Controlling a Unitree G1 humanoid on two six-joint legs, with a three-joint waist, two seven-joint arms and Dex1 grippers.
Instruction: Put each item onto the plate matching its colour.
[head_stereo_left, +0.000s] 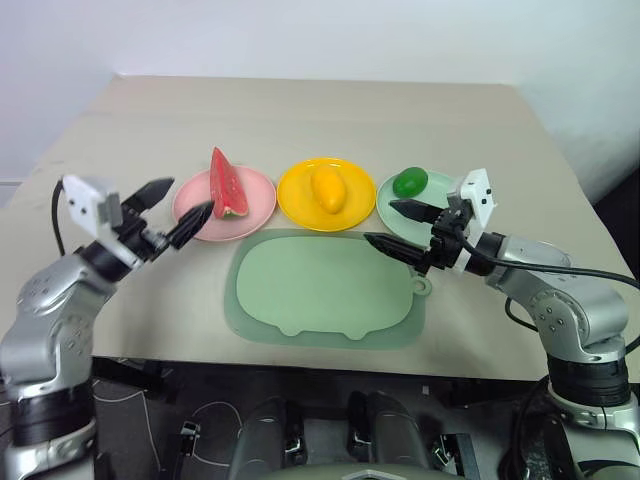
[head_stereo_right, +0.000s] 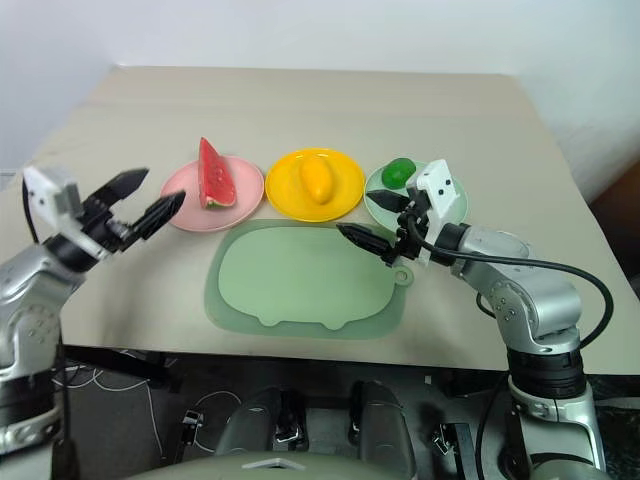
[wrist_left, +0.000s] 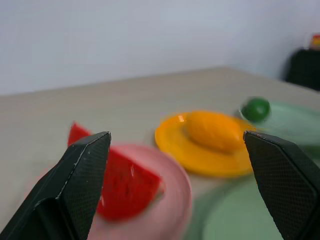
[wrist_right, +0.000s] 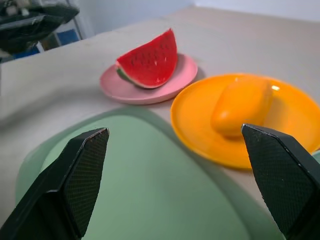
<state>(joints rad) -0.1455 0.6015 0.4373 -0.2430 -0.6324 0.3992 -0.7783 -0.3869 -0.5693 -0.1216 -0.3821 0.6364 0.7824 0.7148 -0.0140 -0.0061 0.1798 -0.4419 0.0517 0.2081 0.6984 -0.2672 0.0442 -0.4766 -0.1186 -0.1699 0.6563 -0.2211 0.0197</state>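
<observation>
All three foods sit on matching plates, and both your hands hang empty above the desk.

Nearest you, the pale green mat (head_stereo_left: 325, 290) lies bare on the desk (head_stereo_left: 320, 120). Your left gripper (head_stereo_left: 172, 212) and right gripper (head_stereo_left: 400, 228) hover with fingers spread wide, holding nothing. Past the mat: the watermelon wedge (head_stereo_left: 226, 184) is on the pink plate (head_stereo_left: 258, 200), the mango (head_stereo_left: 327, 187) is on the yellow plate (head_stereo_left: 295, 195), and the small green fruit (head_stereo_left: 410, 182) is on the mint plate (head_stereo_left: 392, 210). If you need to regrip, they look like light, hard, glossy plastic, so likely slippery. Pinch the wedge across its flat red faces and the mango across its narrow middle. Close squarely on the round fruit, which I'd expect to roll.
</observation>
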